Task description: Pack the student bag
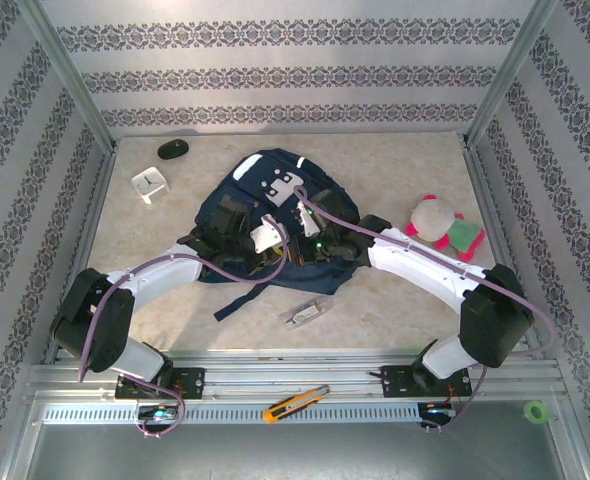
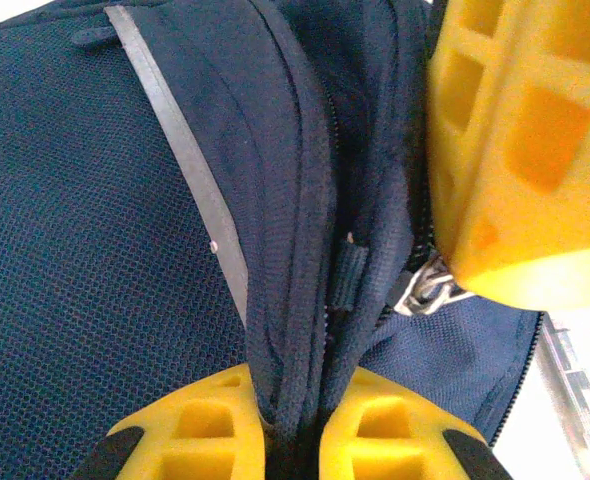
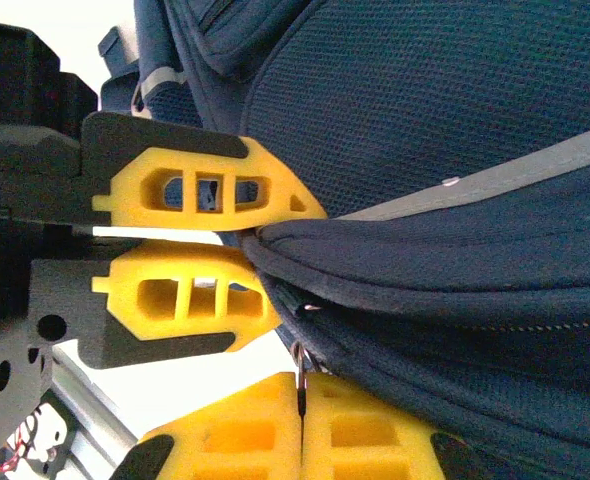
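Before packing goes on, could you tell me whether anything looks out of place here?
The orange utility knife lies on the metal rail at the near edge, off the table and apart from the student bag, so it looks stray. Nothing else stands out.

no text, label or number can be read.

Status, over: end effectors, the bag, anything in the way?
Left end effector shut on student bag fold beside zipper. Right end effector shut on zipper pull. Plush toy, clock lie apart from bag, not obstructing.
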Motion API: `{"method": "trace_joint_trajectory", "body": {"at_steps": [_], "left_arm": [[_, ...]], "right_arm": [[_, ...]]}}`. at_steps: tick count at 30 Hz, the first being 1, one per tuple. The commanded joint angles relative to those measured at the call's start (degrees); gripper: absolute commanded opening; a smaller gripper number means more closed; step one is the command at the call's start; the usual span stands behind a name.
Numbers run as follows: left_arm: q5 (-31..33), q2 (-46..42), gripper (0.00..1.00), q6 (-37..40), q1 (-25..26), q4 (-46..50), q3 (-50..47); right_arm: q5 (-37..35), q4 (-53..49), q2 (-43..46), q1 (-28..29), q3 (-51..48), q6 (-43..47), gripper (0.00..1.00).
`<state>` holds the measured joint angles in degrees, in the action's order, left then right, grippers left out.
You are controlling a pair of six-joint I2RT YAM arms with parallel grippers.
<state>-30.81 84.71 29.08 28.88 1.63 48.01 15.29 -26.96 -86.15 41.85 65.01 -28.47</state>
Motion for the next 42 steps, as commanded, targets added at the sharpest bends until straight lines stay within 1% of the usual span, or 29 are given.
{"method": "trace_joint_trajectory", "body": {"at_steps": [1, 7, 12, 14, 17, 18, 19, 20, 21, 22, 24, 25, 28, 31, 34, 35, 37, 38, 42], "left_arm": [[-1.98, -0.6, 0.0, -0.08, 1.03, 0.18, 1.15], [0.19, -0.59, 0.0, 2.26, -1.5, 3.61, 0.9], [0.28, -1.07, 0.0, 4.78, -2.42, 6.49, 1.56], [-0.5, -1.39, 0.01, 5.43, -2.47, 7.34, 1.65], [-4.86, -2.28, 0.05, 7.01, -2.6, 8.37, 1.53], [-6.42, -2.59, 0.08, 7.04, -2.54, 8.36, 1.45], [-7.41, -2.93, 0.14, 6.92, -2.52, 8.3, 1.52], [-7.87, -3.13, 0.23, 6.36, -2.47, 8.0, 1.56], [-8.15, -3.47, 0.37, 5.29, -2.43, 7.13, 1.78], [-8.15, -3.96, 0.47, 3.81, -2.13, 5.86, 1.99], [-7.32, -4.84, 0.61, 1.4, -0.63, 3.14, 2.21], [-5.84, -5.06, 0.65, 0.42, 0.26, 2.07, 2.48], [-3.73, -4.42, 0.69, -2.03, 2.67, -1.88, 3.42], [-3.44, -2.32, 0.7, -3.63, 4.31, -5.9, 4.02], [-1.81, 0.91, 0.67, -5.04, 4.79, -8.01, 5.06], [-0.79, 1.87, 0.63, -5.41, 4.78, -8.81, 5.08], [-0.25, 2.98, 0.48, -4.48, 4.78, -8.9, 4.92], [-0.42, 3.5, 0.46, -3.37, 4.78, -7.77, 4.98], [-0.67, 4.08, 0.44, -0.41, 4.7, -1.63, 5.97]], "right_arm": [[-5.11, -3.5, 3.62, -1.61, 1.21, 2.31, 0.0], [-4.49, -6.26, 9.18, -7.28, -2.86, 4.34, 0.0], [-1.23, -4.81, 8.77, -9.6, -5.31, 4.82, 0.0], [-0.19, -3.42, 8.39, -9.79, -6.04, 4.75, 0.0], [1.58, -0.71, 7.28, -9.77, -6.9, 4.41, 0.0], [2.09, 0.11, 6.89, -9.86, -7.2, 4.23, 0.0], [2.86, 0.69, 6.56, -9.85, -7.19, 4.21, 0.0], [3.58, 1.12, 6.35, -9.77, -7.18, 4.26, 0.0], [4.13, 1.65, 6.34, -9.61, -7.08, 4.14, 0.0], [4.51, 2.24, 6.58, -9.38, -7.06, 4.04, 0.0], [4.59, 2.66, 7.09, -9.24, -7.09, 3.78, 0.0], [4.57, 2.63, 7.43, -9.28, -7.01, 3.7, 0.0], [4.54, 2.87, 8.23, -9.24, -7.41, 3.4, 0.0], [4.9, 2.98, 8.54, -9.15, -7.78, 3.06, 0.0], [5.12, 3.32, 8.8, -9.15, -8.18, 2.73, 0.0], [4.99, 3.36, 8.96, -9.15, -8.32, 2.76, 0.0], [3.89, 3.09, 9.11, -9.31, -8.71, 2.86, 0.0], [3.38, 3.09, 9.2, -9.62, -9.0, 2.76, 0.0], [4.01, 3.58, 9.18, -10.91, -9.73, 2.61, 0.0]]}}
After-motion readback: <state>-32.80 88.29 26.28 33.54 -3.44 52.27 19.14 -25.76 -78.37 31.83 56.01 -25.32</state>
